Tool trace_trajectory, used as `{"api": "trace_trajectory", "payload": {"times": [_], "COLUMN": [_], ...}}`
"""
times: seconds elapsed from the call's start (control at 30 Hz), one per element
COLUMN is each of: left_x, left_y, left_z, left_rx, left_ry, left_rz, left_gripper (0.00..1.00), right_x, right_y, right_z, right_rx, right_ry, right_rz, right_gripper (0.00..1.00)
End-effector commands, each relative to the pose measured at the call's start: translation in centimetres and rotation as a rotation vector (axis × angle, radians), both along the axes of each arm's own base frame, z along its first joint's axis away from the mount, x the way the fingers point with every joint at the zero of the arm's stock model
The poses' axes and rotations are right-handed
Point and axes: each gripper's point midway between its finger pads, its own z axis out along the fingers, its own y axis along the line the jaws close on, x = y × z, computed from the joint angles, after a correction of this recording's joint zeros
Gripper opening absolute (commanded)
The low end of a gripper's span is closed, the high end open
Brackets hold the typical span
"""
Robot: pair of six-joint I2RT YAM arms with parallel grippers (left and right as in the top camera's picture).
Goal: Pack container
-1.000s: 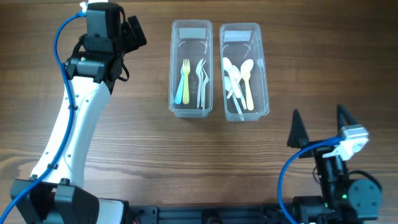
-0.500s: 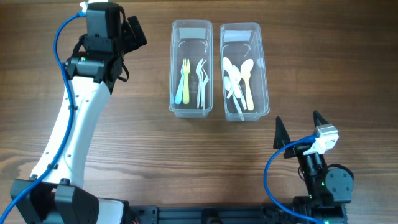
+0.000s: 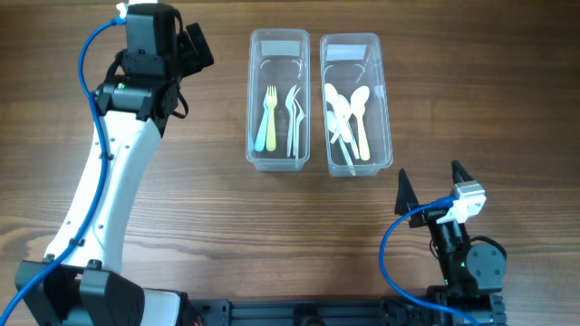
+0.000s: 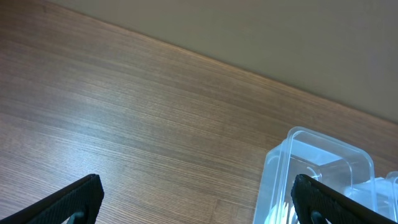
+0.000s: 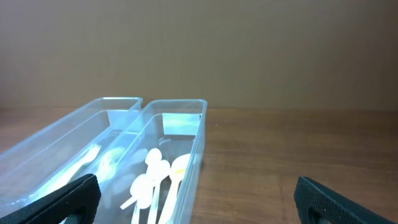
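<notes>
Bins: a fork bin [image 3: 277, 43] and a spoon bin [image 3: 350, 47] are sitting just beside each other, long sides parallel, at the far middle of the table [image 3: 272, 235].
Contents: forks [image 3: 269, 118] are lying lengthwise in the one, spoons [image 3: 349, 113] are lying piled in the other; no loose cutlery is showing on the wood.
Left gripper [image 4: 196, 204]: it is hanging above the table near the fork bin's far left corner, jaws spread wide and gripping nothing.
Right gripper [image 3: 428, 186]: it is sitting low at the near right edge, facing the bins' near ends and well apart from them, jaws likewise spread and empty.
Progress: judging by the bare table, the packing is looking finished or close to it.
Risk, left side: a sideways sweep toward the centre is likely to be catching the fork bin's corner with an outspread finger and skewing it.
Risk, knock-on: with the bins this close, a shove on one is probably going to be pushing the other too.
Risk, right side: a low forward reach with wide jaws could be ramming the spoon bin's near wall; clear plastic is making its rim hard to judge.
Risk, handling: the bins are looking light, so any nudge may be sliding them or jolting the cutlery.
</notes>
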Motion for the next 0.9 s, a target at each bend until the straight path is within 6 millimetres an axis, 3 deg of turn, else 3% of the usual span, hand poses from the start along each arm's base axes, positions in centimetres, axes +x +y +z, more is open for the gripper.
{"api": "trace_trajectory", "payload": {"times": [0.0, 0.87], "left_x": [0.14, 0.14], "left_y": [0.29, 0.29], "left_z": [0.45, 0.43], "left_rx": [0.011, 0.011], "left_ry": [-0.011, -0.01], "left_rz": [0.005, 0.005], "left_gripper": [1.0, 1.0], "right_x": [-0.09, -0.09], "right_y": [0.21, 0.21], "right_z": [0.19, 0.19], "right_rx": [-0.016, -0.039], "right_ry": [-0.018, -0.022], "right_rz": [0.01, 0.01], "right_gripper": [1.0, 1.0]}}
